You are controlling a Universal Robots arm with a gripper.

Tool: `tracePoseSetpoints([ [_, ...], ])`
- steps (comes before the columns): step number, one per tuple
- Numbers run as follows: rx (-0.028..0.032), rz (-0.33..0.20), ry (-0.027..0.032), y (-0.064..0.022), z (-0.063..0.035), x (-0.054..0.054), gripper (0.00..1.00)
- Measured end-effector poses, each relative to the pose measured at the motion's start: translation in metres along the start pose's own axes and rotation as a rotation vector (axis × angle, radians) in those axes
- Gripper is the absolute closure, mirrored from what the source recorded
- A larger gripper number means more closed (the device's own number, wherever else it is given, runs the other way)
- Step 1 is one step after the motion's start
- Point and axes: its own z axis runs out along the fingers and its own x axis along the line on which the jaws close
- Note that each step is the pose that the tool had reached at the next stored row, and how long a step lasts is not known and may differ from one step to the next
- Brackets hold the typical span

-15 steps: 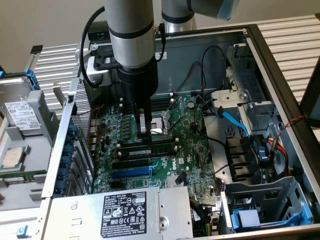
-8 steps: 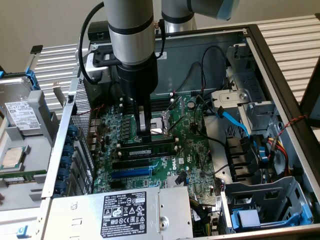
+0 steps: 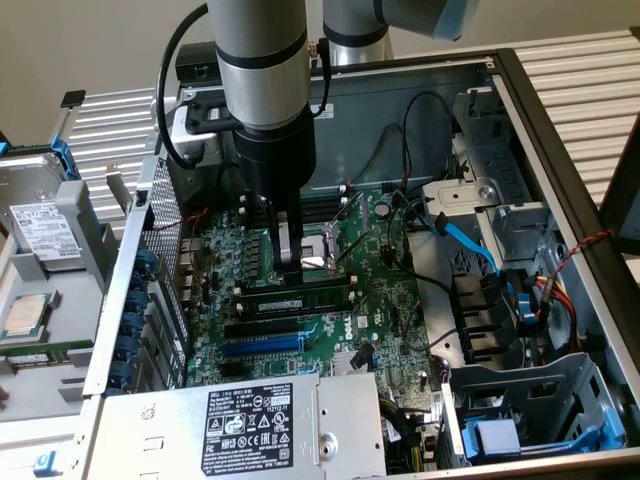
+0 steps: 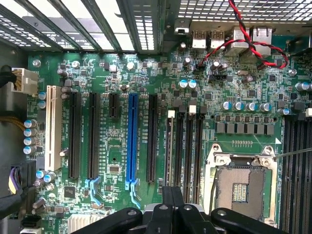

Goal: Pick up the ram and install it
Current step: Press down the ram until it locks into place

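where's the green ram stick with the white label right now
In the exterior view, the long thin green ram stick sits in a memory slot on the green motherboard, just below the arm's gripper and the silver cpu socket, above the blue expansion slot.

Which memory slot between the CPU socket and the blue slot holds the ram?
The one farthest from the CPU socket: the ram stands in it, while its neighbours are bare black slots.
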Motion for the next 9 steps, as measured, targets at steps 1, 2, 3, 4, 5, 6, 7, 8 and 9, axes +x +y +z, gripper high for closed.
tracePoseSetpoints([
  [1, 0.0, 0.0, 0.0, 0.0, 0.0, 0.0, 0.9],
  [2, 0.0, 0.0, 0.0, 0.0, 0.0, 0.0, 0.9],
  [3, 0.0001, 0.0, -0.0001, 0.0, 0.0, 0.0, 0.9],
  [4, 0.0, 0.0, 0.0, 0.0, 0.0, 0.0, 0.9],
  [5, 0.0, 0.002, 0.0, 0.0, 0.0, 0.0, 0.9],
  [6, -0.0001, 0.013, 0.0003, 0.0, 0.0, 0.0, 0.9],
  [7, -0.0002, 0.028, 0.0006, 0.0, 0.0, 0.0, 0.9],
  [8, -0.0002, 0.043, 0.0009, 0.0, 0.0, 0.0, 0.9],
  [9, -0.0002, 0.058, 0.0012, 0.0, 0.0, 0.0, 0.9],
])
